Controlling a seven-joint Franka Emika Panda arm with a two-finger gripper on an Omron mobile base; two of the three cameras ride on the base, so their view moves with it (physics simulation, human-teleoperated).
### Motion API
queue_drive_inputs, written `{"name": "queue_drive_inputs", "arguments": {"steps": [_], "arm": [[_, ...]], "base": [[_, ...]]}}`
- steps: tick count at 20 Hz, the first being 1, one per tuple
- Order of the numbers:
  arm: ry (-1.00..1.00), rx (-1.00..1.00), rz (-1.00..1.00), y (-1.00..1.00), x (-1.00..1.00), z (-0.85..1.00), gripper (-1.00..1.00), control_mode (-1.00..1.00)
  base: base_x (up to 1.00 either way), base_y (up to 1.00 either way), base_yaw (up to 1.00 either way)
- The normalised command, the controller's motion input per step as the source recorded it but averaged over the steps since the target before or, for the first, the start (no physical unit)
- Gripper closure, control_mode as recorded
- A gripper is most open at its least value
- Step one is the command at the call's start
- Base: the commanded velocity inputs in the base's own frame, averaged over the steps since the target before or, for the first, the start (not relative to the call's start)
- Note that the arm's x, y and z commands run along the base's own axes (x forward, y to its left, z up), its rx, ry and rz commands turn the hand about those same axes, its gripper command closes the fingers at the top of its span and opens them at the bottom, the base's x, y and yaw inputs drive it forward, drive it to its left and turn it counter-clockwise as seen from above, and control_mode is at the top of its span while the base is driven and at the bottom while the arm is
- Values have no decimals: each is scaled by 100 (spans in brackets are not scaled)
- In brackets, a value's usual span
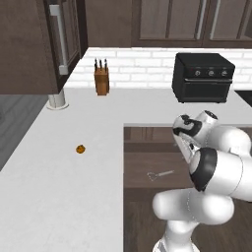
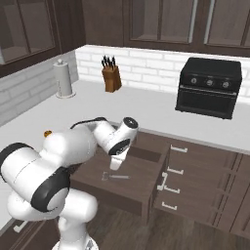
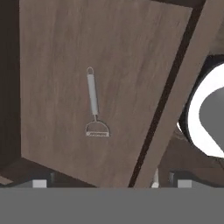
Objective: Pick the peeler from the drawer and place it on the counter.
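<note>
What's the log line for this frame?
hand: open, above drawer | peeler: flat in drawer, ungrasped | counter: no peeler yet

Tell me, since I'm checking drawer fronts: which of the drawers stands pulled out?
The wide drawer left of the stack of small ones, under the counter; it alone stands pulled out, with the peeler lying flat inside.

The left base view looks forward and down from behind the arm's left side, taking in the tabletop (image 1: 64, 187), the knife block (image 1: 102, 78) and the black oven (image 1: 203, 78) at the back wall, with the open drawer (image 1: 147, 162) near its middle. The right base view faces the same knife block (image 2: 112, 77), oven (image 2: 210, 88) and drawer (image 2: 139, 188) from behind the arm's right. The hand view looks straight down, close, onto the drawer floor (image 3: 57, 52), where the peeler (image 3: 94, 105) lies.
</note>
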Motion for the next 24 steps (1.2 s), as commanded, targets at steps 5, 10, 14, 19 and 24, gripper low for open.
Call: {"name": "queue_drive_inputs", "arguments": {"steps": [5, 10, 14, 19, 24], "arm": [[6, 14, -4, -23, 46, -43, -100, -100], [2, 0, 2, -10, 64, -61, -100, -100], [-1, 0, 0, 0, 29, -67, -100, -100], [-2, 0, 0, 0, 9, -70, -100, -100], [1, 0, 0, 10, 17, -59, -100, -100]], "base": [[0, 0, 0], [0, 0, 0], [0, 0, 0], [0, 0, 0], [0, 0, 0]]}}
